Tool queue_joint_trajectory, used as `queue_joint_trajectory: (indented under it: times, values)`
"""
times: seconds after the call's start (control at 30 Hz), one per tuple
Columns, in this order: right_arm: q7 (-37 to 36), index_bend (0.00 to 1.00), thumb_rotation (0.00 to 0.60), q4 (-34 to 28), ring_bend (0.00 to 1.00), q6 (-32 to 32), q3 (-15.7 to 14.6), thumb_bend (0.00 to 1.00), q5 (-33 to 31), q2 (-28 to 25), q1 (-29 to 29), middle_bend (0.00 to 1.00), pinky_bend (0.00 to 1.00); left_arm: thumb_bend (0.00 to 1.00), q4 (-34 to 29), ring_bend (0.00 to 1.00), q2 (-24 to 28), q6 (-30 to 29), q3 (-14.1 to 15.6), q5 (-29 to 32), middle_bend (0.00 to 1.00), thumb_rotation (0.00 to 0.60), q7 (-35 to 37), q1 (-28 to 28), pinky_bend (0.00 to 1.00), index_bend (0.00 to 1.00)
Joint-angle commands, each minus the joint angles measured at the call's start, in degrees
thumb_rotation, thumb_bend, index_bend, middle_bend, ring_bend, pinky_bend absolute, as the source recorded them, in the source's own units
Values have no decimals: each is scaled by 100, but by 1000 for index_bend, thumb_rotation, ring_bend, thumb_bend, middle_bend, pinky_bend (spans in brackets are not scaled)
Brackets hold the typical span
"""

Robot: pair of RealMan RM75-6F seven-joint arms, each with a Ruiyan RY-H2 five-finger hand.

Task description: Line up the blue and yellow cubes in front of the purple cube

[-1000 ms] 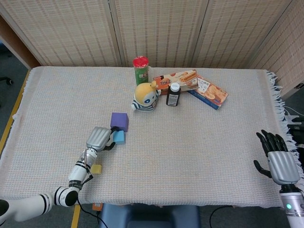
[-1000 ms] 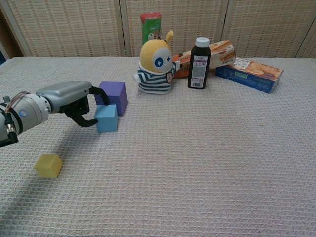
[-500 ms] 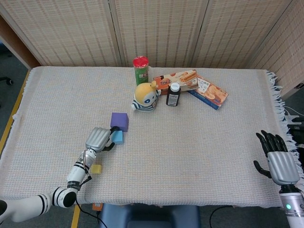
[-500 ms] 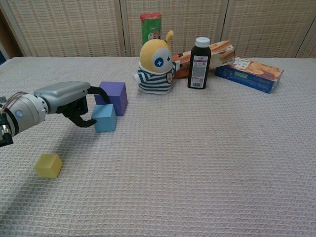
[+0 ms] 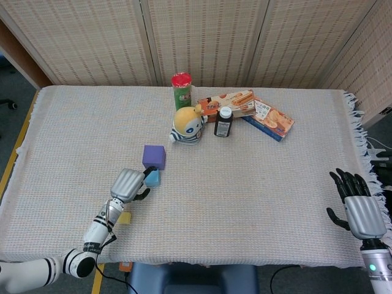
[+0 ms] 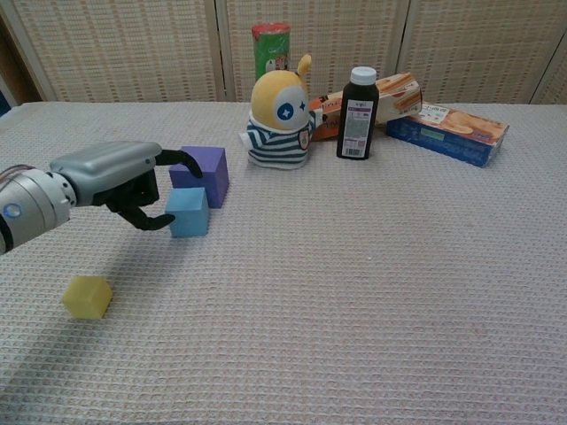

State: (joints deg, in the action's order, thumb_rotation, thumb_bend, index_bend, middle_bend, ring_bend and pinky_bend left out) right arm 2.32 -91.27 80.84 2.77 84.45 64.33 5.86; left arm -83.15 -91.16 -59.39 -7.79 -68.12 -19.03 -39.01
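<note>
Blue cube (image 6: 189, 212) sits on the counter (image 6: 372, 283) just in front of the purple cube (image 6: 204, 173), touching or nearly touching it. Left hand (image 6: 115, 173) is at the blue cube's left side, fingers (image 6: 152, 221) curled toward it; cannot tell whether it actually grips the cube. Yellow cube (image 6: 87, 296) lies apart, nearer the front edge, left of the blue one. Right hand (image 5: 361, 211) hangs off the counter's right edge, fingers spread, holding nothing. At the back: yellow doll (image 6: 281, 115), dark bottle (image 6: 357, 113), green can (image 6: 271, 49), snack boxes (image 6: 447, 131).
</note>
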Motion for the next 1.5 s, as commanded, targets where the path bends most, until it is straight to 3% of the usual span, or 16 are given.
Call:
queue_joint_trajectory:
  times: [0.03,0.3,0.7,1.5]
  values:
    - [-14,0,600,-11,0,27,-8,72,30,-11,-9,0,0,360,-376,1000,196,-217,270,-244,1000,600,-139,203,1000,268]
    - [-20,0,600,-29,0,65,-34,72,86,-22,-30,0,0,361,-544,1000,332,230,534,25,1000,600,-364,229,1000,259]
    - [37,0,600,-18,0,46,-17,72,43,0,-25,0,0,361,-231,1000,273,575,450,553,1000,600,-555,122,1000,210]
    - [101,0,600,6,0,-28,27,72,-81,37,2,0,0,357,184,1000,161,894,332,651,1000,600,-254,-43,1000,177]
